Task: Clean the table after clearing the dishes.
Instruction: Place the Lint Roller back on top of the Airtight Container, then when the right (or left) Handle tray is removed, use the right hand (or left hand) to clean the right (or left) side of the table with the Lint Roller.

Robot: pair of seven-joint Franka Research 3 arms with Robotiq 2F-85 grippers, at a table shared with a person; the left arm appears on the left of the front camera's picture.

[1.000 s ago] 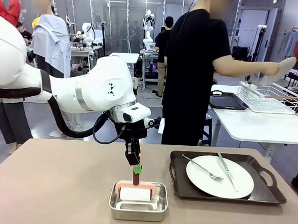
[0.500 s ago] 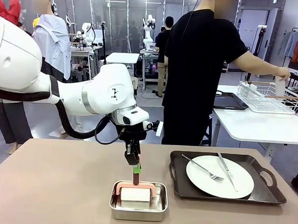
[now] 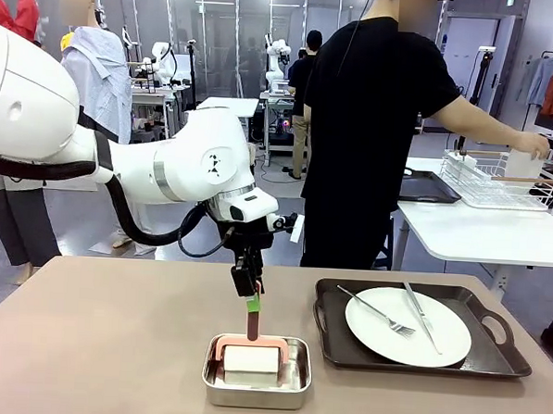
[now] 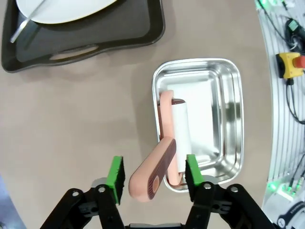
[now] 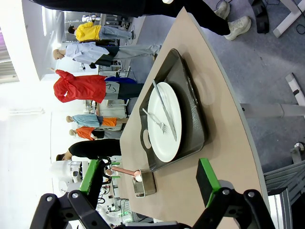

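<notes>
Small rectangular steel pan (image 3: 255, 397) sat near middle of beige-brown worktop (image 3: 93, 346), left of dark brown handled tray (image 3: 491, 363), apart from it. Pink-handled white roller (image 3: 250, 358) lay in pan, handle tilted up over rim. Left pincer (image 4: 153, 171) hung just above, jaws apart, handle between green pads, untouched. Round white plate (image 3: 436, 341) lay on tray, near right, silver fork (image 3: 378, 312) and knife (image 3: 422, 317) on it. Right pincer (image 5: 148, 180) gaped, nothing in it. Person (image 3: 373, 129) stood far side, hand (image 3: 532, 144) at wire rack (image 3: 496, 181) on white table (image 3: 470, 234), far right.

Roller (image 3: 250, 359) lies in pan (image 3: 255, 392), left of tray (image 3: 502, 354).
</notes>
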